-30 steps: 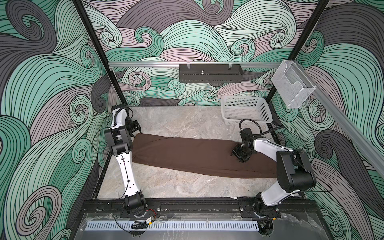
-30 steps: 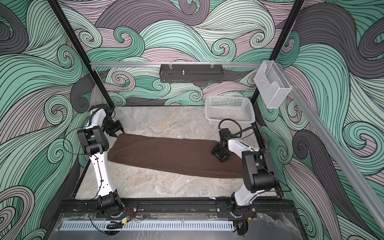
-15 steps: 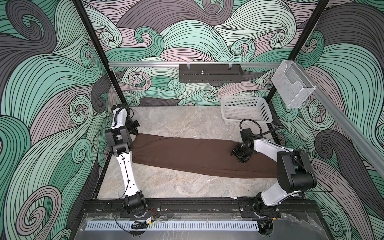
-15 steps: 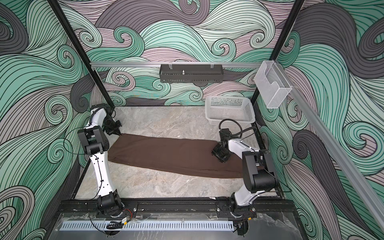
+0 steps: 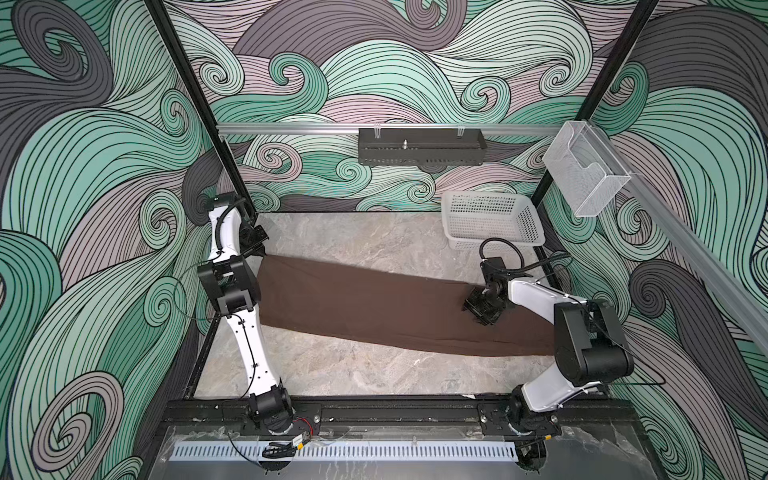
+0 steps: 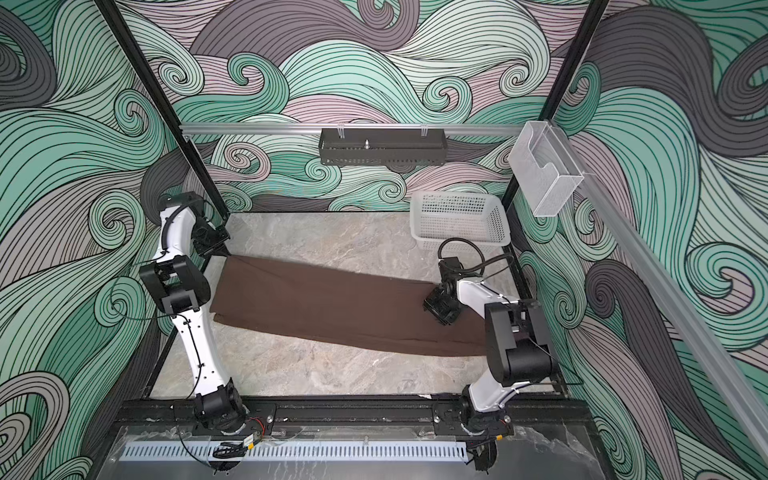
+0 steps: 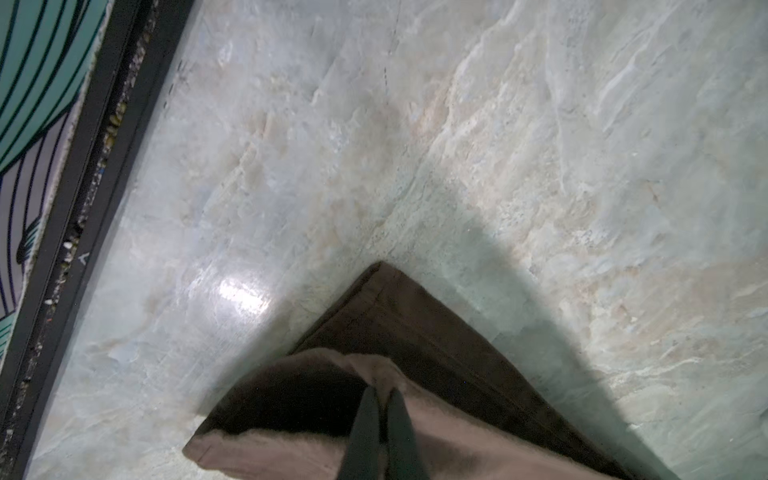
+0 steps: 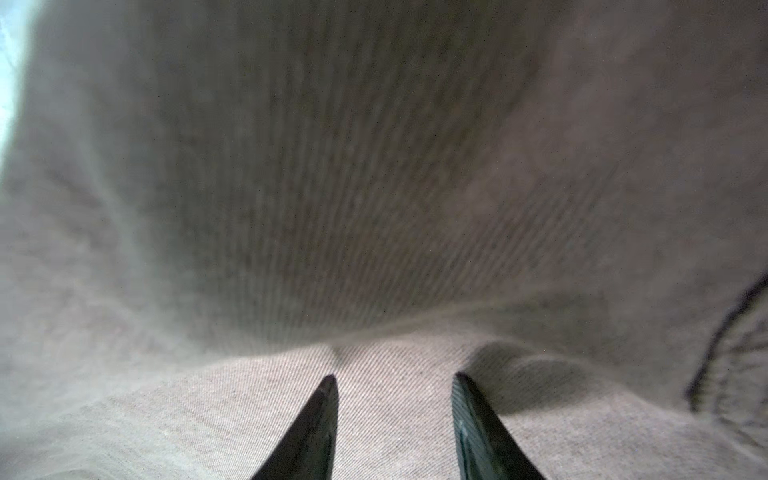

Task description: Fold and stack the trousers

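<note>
Left hand (image 7: pixel 382 392) tight on trousers (image 7: pixel 415 332) corner, right hand (image 8: pixel 395 377) agape atop them

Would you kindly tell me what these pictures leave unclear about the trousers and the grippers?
Trousers: right end hidden by the right arm in both top views.
Left gripper: tips too small and dark to tell in both top views.
Right gripper: cloth ahead blurred in the right wrist view; whether the open tips touch it is unclear.

Left gripper (image 7: pixel 382 392) pinched together; right gripper (image 8: pixel 395 377) parted.
</note>
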